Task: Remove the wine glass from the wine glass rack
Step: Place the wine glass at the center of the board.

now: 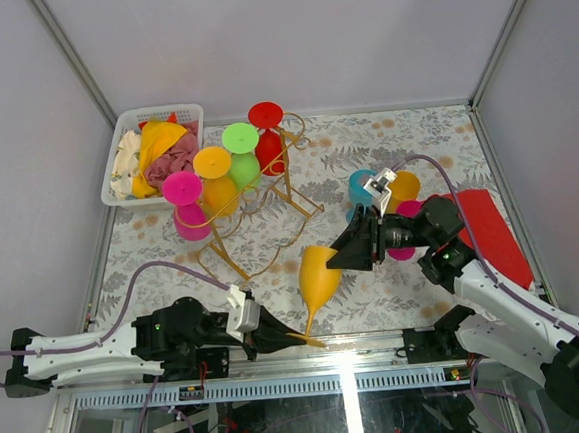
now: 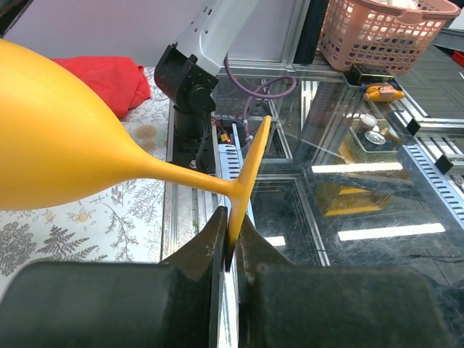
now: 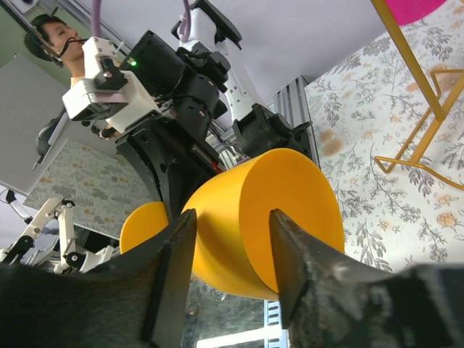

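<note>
1. The left gripper [image 2: 230,239] has its jaws pinched tight on the foot rim of the wine glass [image 2: 65,152], held over the near edge of the desk [image 1: 404,137], clear of the wine glass rack [image 1: 304,203]
2. The glass's long axis runs from the foot away to the bowl
3. The right gripper [image 3: 232,239] is nearer the bowl, with its jaws half parted; the bowl's rim lies between them, and whether they touch it is unclear
</note>
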Tool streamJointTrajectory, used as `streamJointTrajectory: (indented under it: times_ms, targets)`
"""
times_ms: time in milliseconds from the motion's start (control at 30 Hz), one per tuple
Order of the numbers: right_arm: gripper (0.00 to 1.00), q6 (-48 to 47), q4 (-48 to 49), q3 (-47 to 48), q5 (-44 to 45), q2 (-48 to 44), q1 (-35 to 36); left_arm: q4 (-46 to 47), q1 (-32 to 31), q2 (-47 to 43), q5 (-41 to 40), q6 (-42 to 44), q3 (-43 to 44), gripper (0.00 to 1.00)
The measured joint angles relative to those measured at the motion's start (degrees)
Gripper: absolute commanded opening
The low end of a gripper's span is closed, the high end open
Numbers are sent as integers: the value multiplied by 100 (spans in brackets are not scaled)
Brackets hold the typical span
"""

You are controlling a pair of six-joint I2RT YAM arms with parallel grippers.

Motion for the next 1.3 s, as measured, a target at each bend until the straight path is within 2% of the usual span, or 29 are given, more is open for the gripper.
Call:
streamJointTrajectory:
  times_ms: [233,367,467,600,733,867,1200,1300]
  targets:
    - [11,52,87,2,-188,-155,-15,-184,-24,0,87,26,0,0]
    - [0,190,109,4,-319,-251,-15,-380,-35,-4,48,61,-2,5]
    - [0,232,103,15,-367,-332,-15,-527,-35,-46,-94,83,-7,11]
    - [0,251,103,33,-385,-407,-15,-717,-33,-127,-431,50,-31,36]
    - [0,-125,-457,125,-282,-619,52,-883,31,-184,-964,-61,-103,51]
    - [0,-750,-1408,372,44,-723,87,-890,57,-275,-1263,-155,-109,57]
    - [0,-1631,-2688,442,1016,-809,129,-761,59,-317,-1513,-319,-116,64]
    - [0,-1893,-3327,546,1469,-804,138,-754,59,-315,-1523,-352,-116,68]
